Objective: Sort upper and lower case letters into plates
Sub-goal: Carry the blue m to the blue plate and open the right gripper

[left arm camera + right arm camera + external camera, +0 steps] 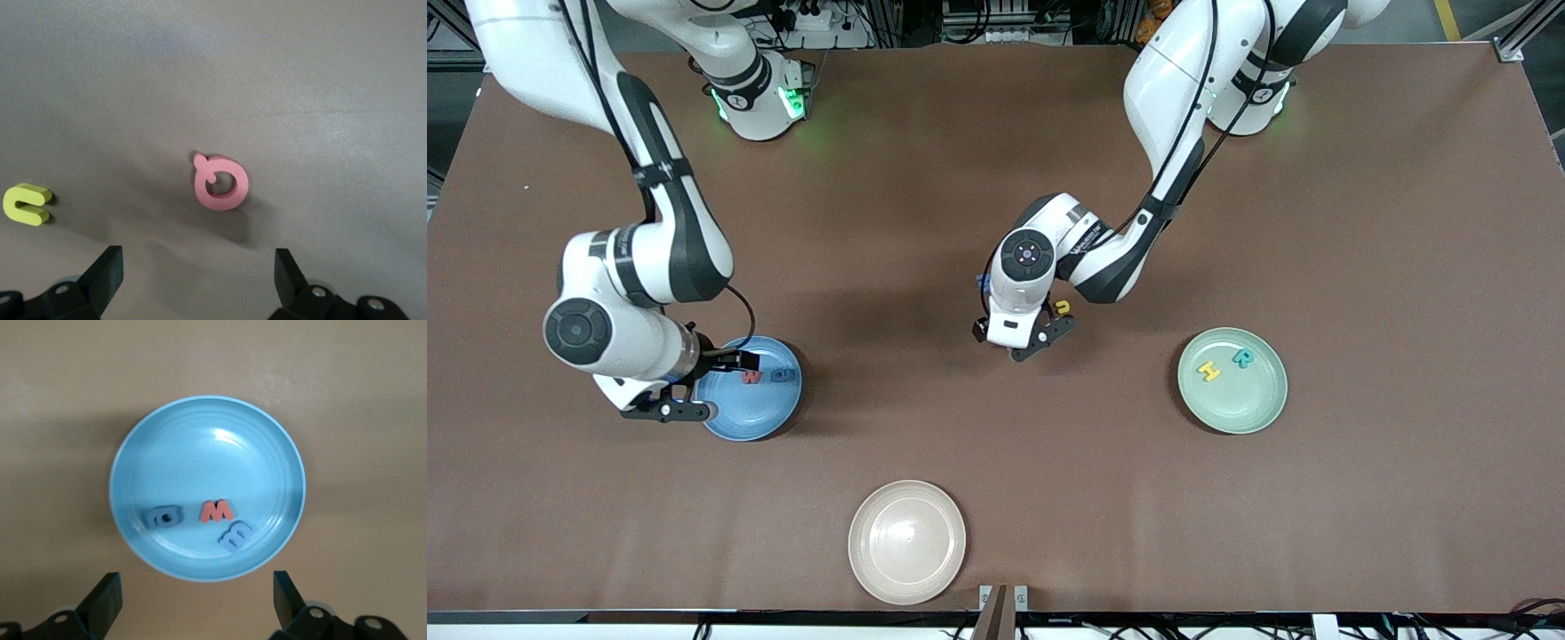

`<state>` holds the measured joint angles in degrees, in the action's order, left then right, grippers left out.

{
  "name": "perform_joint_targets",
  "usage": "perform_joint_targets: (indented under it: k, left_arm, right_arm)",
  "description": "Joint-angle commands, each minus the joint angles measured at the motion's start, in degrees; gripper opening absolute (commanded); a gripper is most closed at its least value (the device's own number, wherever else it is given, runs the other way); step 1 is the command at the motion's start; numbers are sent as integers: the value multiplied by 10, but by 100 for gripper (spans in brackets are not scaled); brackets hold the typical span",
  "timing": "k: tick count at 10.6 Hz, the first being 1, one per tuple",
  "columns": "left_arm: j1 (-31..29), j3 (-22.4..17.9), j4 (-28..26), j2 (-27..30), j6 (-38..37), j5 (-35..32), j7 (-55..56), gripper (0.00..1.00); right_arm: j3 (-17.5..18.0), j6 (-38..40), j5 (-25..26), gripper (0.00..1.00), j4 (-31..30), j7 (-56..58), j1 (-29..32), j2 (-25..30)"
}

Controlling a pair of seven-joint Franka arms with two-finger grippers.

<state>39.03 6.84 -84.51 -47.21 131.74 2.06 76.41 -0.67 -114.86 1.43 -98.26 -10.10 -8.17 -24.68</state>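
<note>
Now: my right gripper point(197, 603) hangs over the blue plate point(769, 418) at the right arm's end of the table, jaws wide apart, holding nothing; plate has a red letter point(216, 511) and two blue-grey letters point(162, 516) in it. My left gripper point(199, 283) sits low over mid-table, jaws also spread, empty, w/ a pink letter point(221, 182) on the table ahead of them and a yellow letter point(27, 203) beside it. Green plate point(1267, 409), toward the left arm's end, holds a yellow H point(1208, 371) and a teal R point(1242, 357); cream plate point(907, 587) bare. Risks, my guess: pink piece is thin and flat, so fingers may skid off or flip it; misreading its case puts it in the wrong plate; lifting the right arm carelessly could clip the plate rim.
</note>
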Motion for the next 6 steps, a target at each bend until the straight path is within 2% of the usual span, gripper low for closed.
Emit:
perform_joint_targets:
  k: [1, 4, 6]
  left_arm:
    - [0, -10, 4, -4, -2, 6, -1, 100]
    - [-9, -33, 6, -14, 2, 8, -2, 100]
    - [-10, -38, 7, -19, 7, 9, 2, 100]
  right_arm:
    - [-4, 17, -10, 100, -14, 12, -11, 62]
    - [1, 64, -10, 100, -10, 17, -11, 146]
    - [2, 82, -11, 100, 4, 17, -13, 168]
